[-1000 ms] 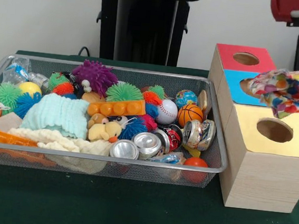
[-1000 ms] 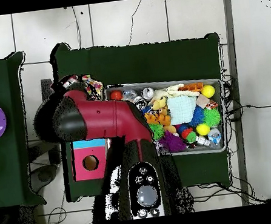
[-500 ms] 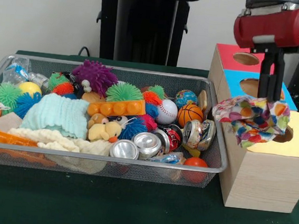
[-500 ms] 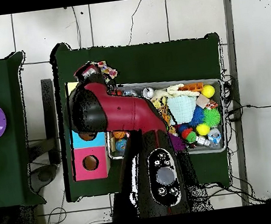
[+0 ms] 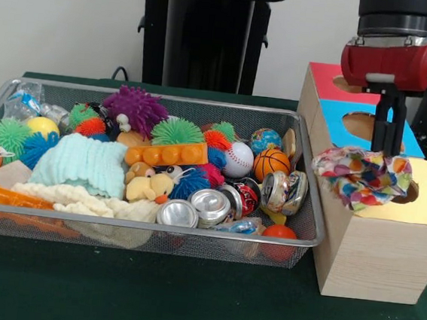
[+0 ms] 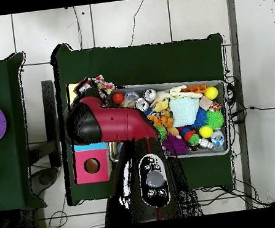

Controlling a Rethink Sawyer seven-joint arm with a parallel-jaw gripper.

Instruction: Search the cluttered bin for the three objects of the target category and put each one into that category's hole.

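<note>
- The counter (image 5: pixel 184 308) lies bare and green at the front, below the end effector.
- The box (image 5: pixel 372 243) stands under the end effector; its yellow hole (image 5: pixel 407 195) is mostly covered.
- The end effector (image 5: pixel 385 150) is closed on the cloth (image 5: pixel 361 178), which hangs bunched above the yellow top; the fingertips are buried in it.
- The bin (image 5: pixel 10 227) lies beside it, its lower toys hidden by clutter.
- In the overhead view the arm (image 6: pixel 113 122) hides most of the box.

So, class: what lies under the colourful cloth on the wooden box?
The colourful cloth, hanging from the gripper, lies over the yellow panel of the wooden box. Only the hole's right edge shows; the rest is covered.
</note>
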